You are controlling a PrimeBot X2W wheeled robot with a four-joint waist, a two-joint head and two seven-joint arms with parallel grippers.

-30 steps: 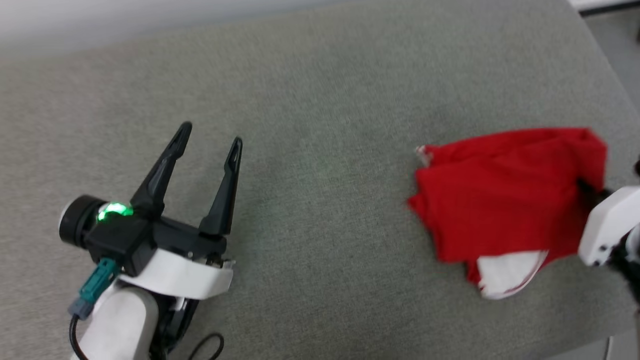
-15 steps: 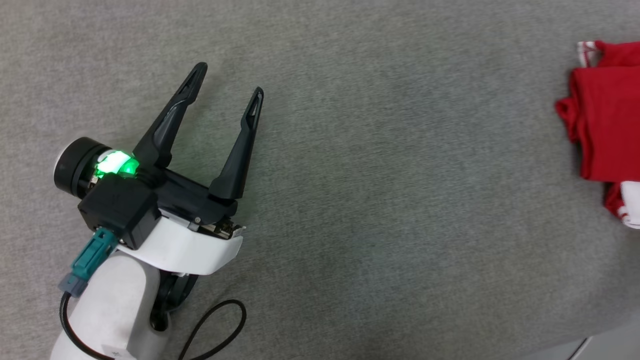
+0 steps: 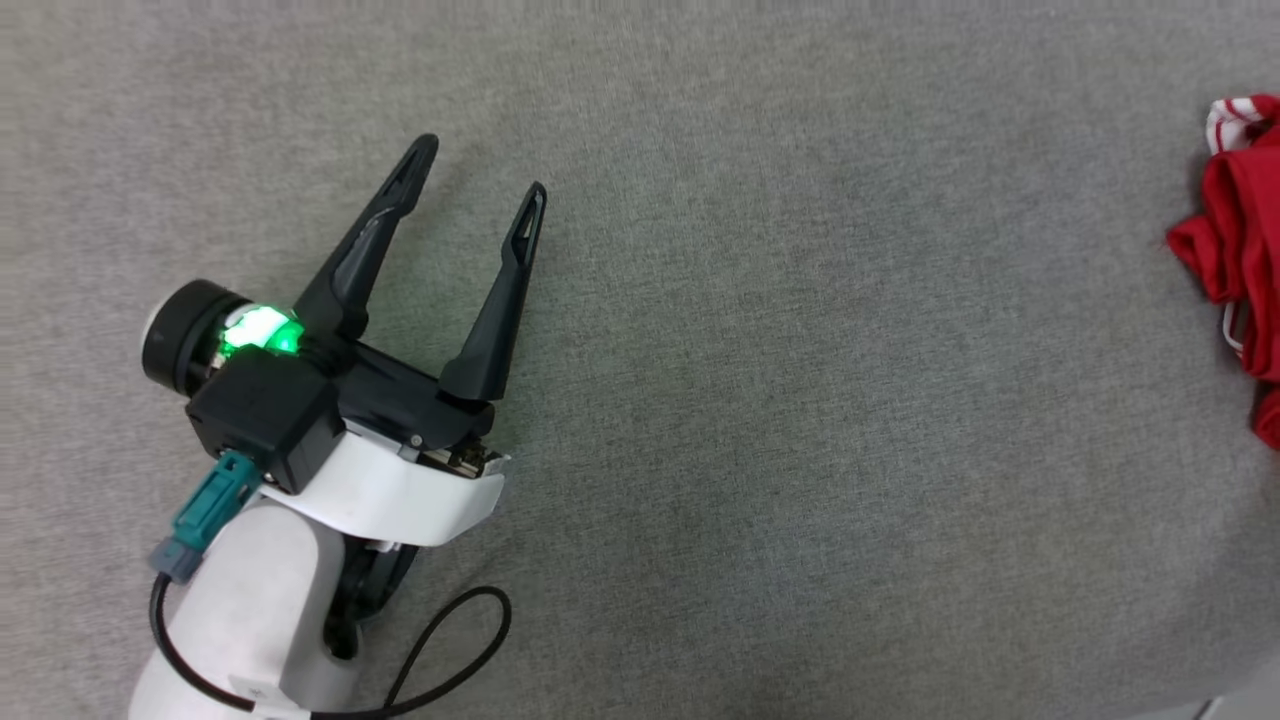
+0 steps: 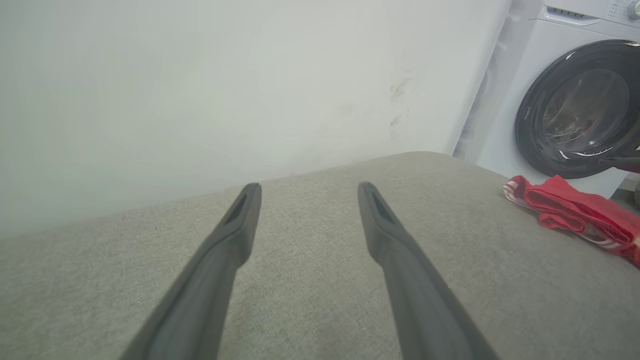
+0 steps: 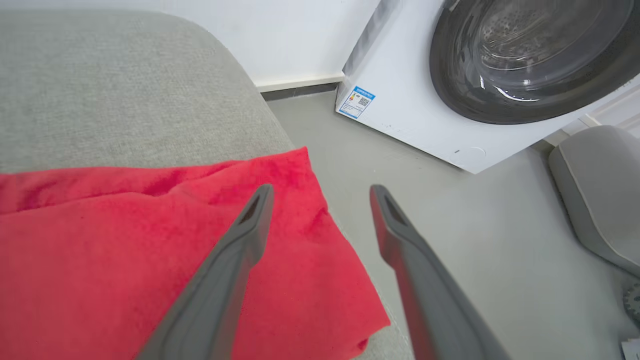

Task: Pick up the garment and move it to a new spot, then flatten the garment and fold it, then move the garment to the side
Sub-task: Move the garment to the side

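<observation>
The right gripper (image 5: pixel 321 189) has its jaws well apart and holds nothing. One finger hangs over red cloth, the other over the floor (image 5: pixel 450 225) just past the right edge of the cushion (image 3: pixel 800 400). I cannot tell whether the fingers touch the cloth. The left gripper (image 3: pixel 481 168) is also spread wide and empty, above bare fabric toward the cushion's left side, well apart from the garment (image 3: pixel 1240 220).

The garment lies bunched in loose folds at the cushion's right edge, reaching right to the rim. It looks like a soft, light knit, so it should sag and drape once lifted and not hold its shape. It is not fragile and should not slip much between the fingers. The likelier trouble is pinching several layers at once, so the bundle comes up as a lump. The free red corner under the right gripper seems the best place to take hold. The white, red-striped band at the garment's far end would suit the other arm when spreading it flat.

No lettering shows on the visible folds, which are plain red with that striped trim. Beyond the cushion's right edge a washer (image 5: pixel 525 60) stands on the floor. Low on its side is a blue-and-white sticker (image 5: pixel 356 102) with a square code, its print too small to read.
</observation>
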